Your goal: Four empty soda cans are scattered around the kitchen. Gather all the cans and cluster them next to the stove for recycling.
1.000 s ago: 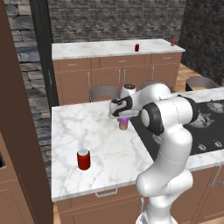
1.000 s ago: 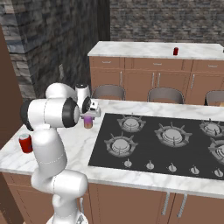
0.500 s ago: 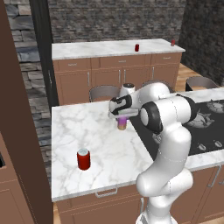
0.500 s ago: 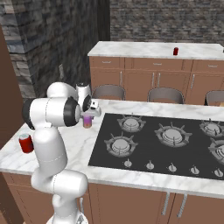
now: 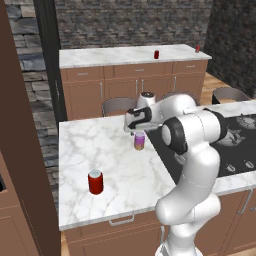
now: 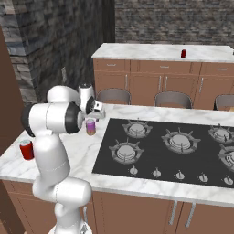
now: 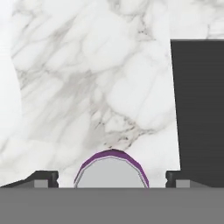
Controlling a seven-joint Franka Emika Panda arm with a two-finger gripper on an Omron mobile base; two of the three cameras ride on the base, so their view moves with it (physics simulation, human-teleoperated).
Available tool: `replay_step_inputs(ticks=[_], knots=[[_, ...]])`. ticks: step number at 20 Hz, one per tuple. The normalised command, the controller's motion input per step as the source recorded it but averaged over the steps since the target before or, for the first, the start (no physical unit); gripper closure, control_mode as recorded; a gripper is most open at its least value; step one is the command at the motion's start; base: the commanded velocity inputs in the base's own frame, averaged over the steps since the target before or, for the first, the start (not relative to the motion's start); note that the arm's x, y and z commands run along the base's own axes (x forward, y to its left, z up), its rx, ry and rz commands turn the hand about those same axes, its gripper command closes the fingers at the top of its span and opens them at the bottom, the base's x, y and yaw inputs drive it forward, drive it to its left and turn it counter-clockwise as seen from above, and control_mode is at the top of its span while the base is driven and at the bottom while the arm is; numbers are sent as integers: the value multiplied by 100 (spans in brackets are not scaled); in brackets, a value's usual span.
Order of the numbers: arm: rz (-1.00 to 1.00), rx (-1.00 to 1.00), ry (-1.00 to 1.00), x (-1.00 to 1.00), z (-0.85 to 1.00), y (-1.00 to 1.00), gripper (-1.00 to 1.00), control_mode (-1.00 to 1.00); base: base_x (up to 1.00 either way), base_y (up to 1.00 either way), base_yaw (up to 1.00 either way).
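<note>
A red soda can (image 5: 95,181) is seen near on the marble bench (image 5: 100,150). Farther in, the purple-pink can (image 5: 139,141) stands upright just left of the stove (image 6: 173,148), between fingers (image 7: 43,178) spread apart, ungripped.

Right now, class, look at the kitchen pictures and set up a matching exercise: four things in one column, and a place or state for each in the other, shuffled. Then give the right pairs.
Things:
1. purple can
2. red can
3. stove
4. tool

Places or states:
A. near the front edge of the marble island, far from the burners
B. open, just above a can
C. set into the island top, with round burners
D. upright on the marble beside the cooktop's edge

Pairs: 1-D, 2-A, 3-C, 4-B
</note>
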Motion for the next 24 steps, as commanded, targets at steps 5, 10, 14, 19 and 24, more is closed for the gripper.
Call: replay_step_inputs(ticks=[5, 10, 14, 19, 24], knots=[[0, 0, -5, -17, 45, 0, -100, -100, 0, 0, 0], [0, 0, -2, -35, 42, 0, -100, -100, 0, 0, 0], [-2, 0, -2, -57, 45, 0, -100, -100, 0, 0, 0], [-2, 0, 0, -83, 51, -15, -100, -100, 0, 0, 0], [-2, 0, 0, -93, 43, -25, -100, -100, 0, 0, 0]])
